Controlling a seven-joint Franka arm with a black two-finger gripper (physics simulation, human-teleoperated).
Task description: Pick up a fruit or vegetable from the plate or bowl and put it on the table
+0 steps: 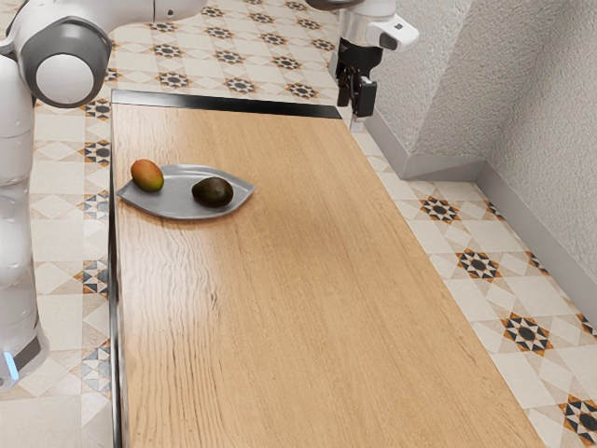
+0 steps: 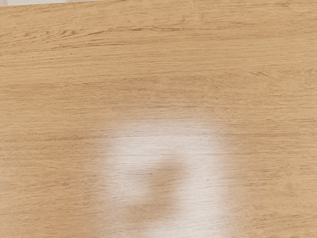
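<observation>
At the top of the exterior view, my gripper (image 1: 355, 108) hangs by the table's far corner, well away from the fruit; whether it is open or shut is unclear. A grey leaf-shaped plate (image 1: 173, 206) lies near the table's edge on the exterior view's left. On it rest a red-orange and green mango (image 1: 147, 175) and, towards the exterior view's right, a dark avocado (image 1: 213, 192), with a gap between them. Under my hand, the wrist view has the wooden tabletop (image 2: 158, 69) with a pale blurred patch.
The wooden table (image 1: 308, 308) has a dark strip (image 1: 224, 104) along its far end. A textured wall (image 1: 466, 84) rises beyond the table on the exterior view's right, above patterned floor tiles.
</observation>
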